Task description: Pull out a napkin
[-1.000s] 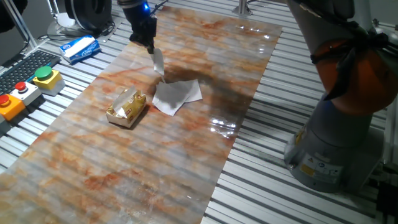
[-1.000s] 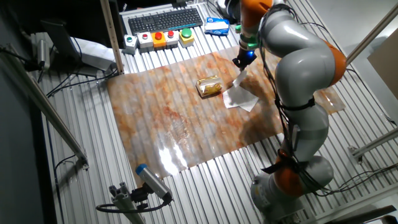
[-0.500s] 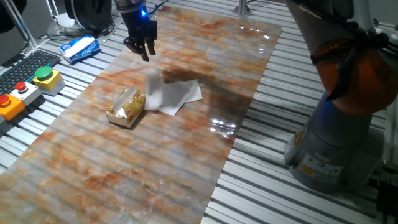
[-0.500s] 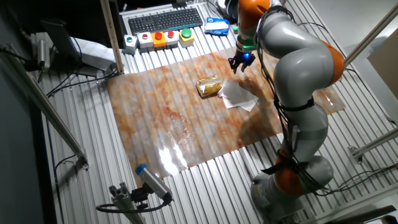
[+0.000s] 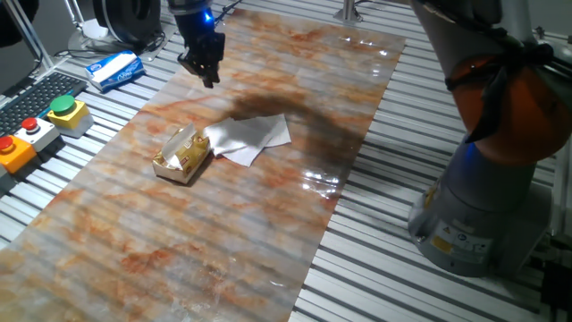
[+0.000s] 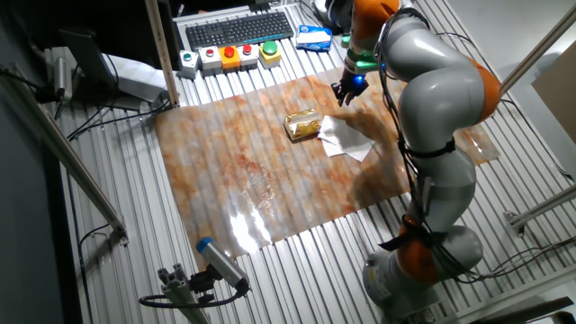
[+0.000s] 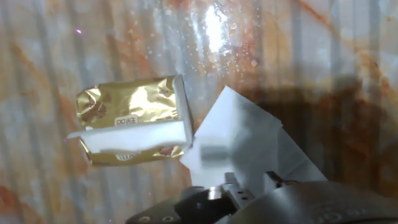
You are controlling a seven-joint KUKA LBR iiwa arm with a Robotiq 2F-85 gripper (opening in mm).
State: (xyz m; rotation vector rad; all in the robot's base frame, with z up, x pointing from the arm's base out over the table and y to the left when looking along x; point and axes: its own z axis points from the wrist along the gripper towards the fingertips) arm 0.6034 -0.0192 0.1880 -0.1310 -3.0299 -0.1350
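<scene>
Napkin (image 5: 248, 138) sheets lie flat on the marbled counter (image 5: 179, 241) in one fixed view, spread toward its far half, one corner touching the gold foil packet (image 5: 181, 153). The gripper (image 5: 206, 73) hangs above the far left edge, holding nothing; its jaws look slightly apart. A blue-and-white packet (image 5: 116, 70) sits off the counter; its print is too small to read.

From the other fixed view, the napkin (image 6: 345, 139) sits just beside the packet (image 6: 303, 124), the gripper (image 6: 346, 92) above them.

In the hand view, the napkin (image 7: 245, 142) abuts the packet (image 7: 132, 120), whose small label is unreadable.
</scene>
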